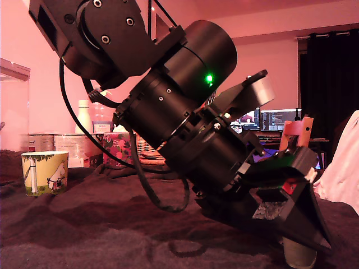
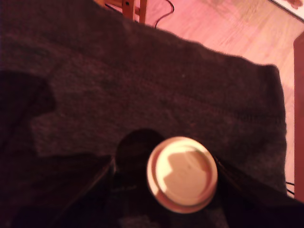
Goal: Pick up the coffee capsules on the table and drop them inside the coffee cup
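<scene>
Reaching low over cream capsule | jaws: part open | risk: tiny tapered pod tips or slips on fuzzy worktop | cup well apart

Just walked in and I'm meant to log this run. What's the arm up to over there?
The single arm is bent low over the blanket-covered table, its gripper right above a cream-white coffee capsule at the exterior view's lower right. In the wrist view the capsule sits between the jaws, rim up, but they haven't closed on it. A darker round shape beside it is its shadow. The yellow-green coffee cup stands far off at the exterior view's left.
</scene>
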### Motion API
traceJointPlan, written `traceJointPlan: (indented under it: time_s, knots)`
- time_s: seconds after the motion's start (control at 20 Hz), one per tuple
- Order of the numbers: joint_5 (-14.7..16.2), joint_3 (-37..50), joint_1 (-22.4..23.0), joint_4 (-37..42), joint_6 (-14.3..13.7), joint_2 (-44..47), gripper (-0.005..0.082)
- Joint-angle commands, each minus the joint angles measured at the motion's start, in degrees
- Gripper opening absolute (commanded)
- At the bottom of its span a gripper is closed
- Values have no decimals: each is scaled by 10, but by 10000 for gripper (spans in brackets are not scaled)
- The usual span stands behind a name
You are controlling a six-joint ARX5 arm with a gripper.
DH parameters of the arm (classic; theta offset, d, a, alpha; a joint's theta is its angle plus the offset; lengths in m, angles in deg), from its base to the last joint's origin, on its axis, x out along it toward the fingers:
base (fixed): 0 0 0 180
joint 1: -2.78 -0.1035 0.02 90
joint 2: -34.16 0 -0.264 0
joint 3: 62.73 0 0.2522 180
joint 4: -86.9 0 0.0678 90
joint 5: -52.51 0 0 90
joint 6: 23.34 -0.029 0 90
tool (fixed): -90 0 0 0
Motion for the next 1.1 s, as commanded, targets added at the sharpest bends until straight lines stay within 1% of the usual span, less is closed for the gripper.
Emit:
traceJointPlan:
  time_s: [0.0,0.15,0.2,0.25,0.4,0.45,0.5,0.8,1.05]
  knots:
    - [0,-7,3,2,-3,11,586]
    - [0,-7,3,0,-3,11,581]
    - [1,-7,3,0,-3,11,557]
    - [1,-7,4,0,-3,11,508]
    - [1,-7,4,0,-3,11,306]
    - [1,-7,4,0,-3,11,262]
    - [1,-7,4,1,-3,11,236]
    - [1,-7,4,27,-3,10,230]
    - [2,-8,3,24,-2,10,239]
